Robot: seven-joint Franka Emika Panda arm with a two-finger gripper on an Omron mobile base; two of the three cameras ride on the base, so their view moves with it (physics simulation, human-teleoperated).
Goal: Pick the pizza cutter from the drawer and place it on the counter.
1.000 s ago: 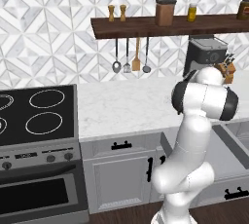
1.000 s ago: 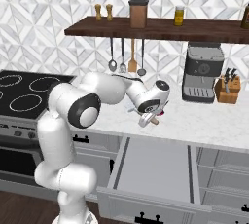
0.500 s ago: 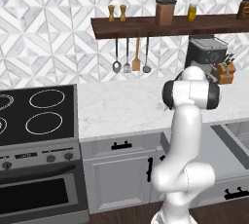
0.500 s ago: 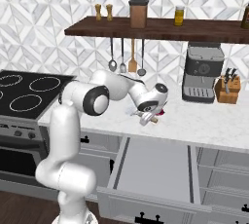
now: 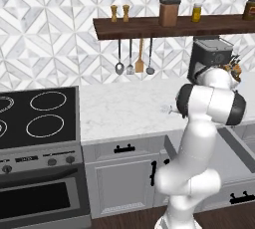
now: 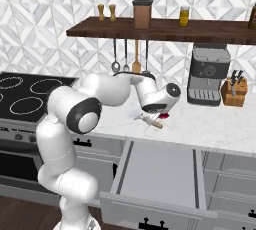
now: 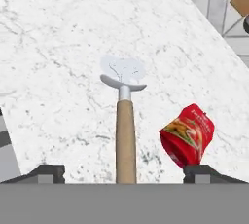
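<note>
Hand view, from my remote station: my claw point(image 7: 124, 172) stands wide open over the counter point(image 7: 58, 47), its two tips well apart on either side of the pizza cutter point(image 7: 125, 121), touching nothing. I see the cutter lying flat on the marble, wheel pointing away from the claw, with a red packet point(image 7: 187, 134) just to its right. Right base view: the emptied drawer point(image 6: 157, 171) stands pulled out below the counter's near edge.
</note>
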